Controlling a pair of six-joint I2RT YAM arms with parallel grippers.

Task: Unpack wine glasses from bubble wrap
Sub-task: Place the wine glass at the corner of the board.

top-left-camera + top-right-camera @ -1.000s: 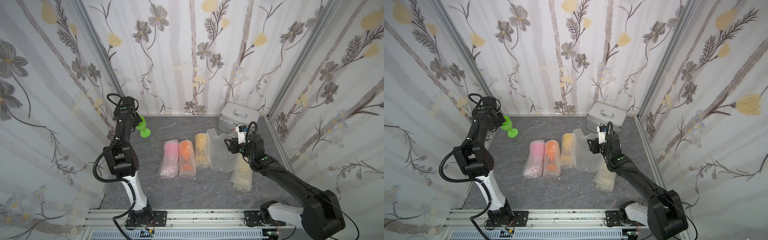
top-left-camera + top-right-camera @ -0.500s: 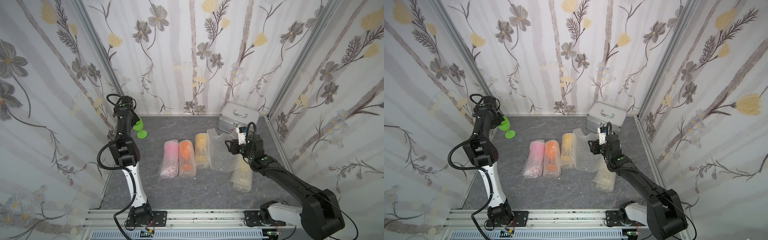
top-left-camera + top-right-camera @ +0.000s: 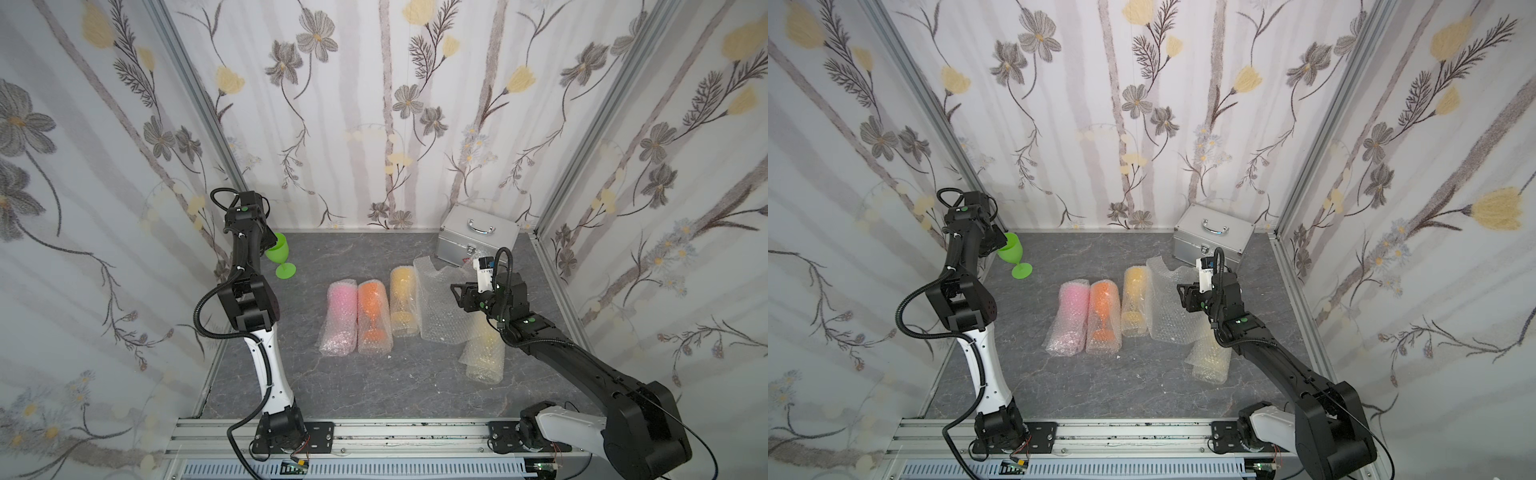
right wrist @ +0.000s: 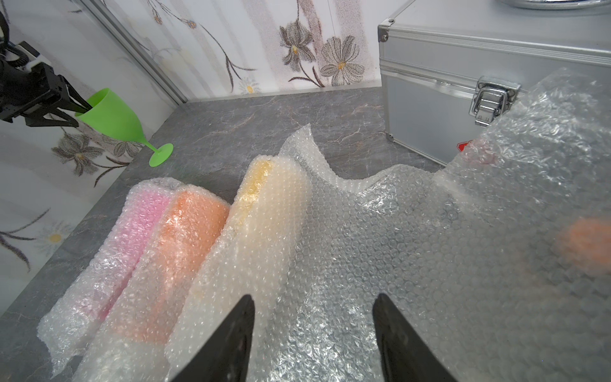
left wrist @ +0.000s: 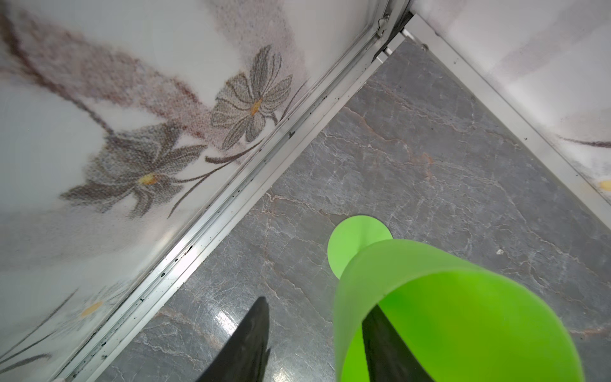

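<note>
Nearer me than the wide, empty right hand the yellow roll lies wrapped. Spread bubble wrap lies below that hand, with the amber roll, orange roll and pink roll beside it. Farthest, the left hand stands parted astride the rim of the bare, tilted green goblet. By my reckoning, one of five is unpacked.

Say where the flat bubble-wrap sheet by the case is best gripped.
On the sheet, probably take the upturned far corner, coming from above with jaws straddling its edge: that corner curls up off the table, while the middle lies flat.
</note>
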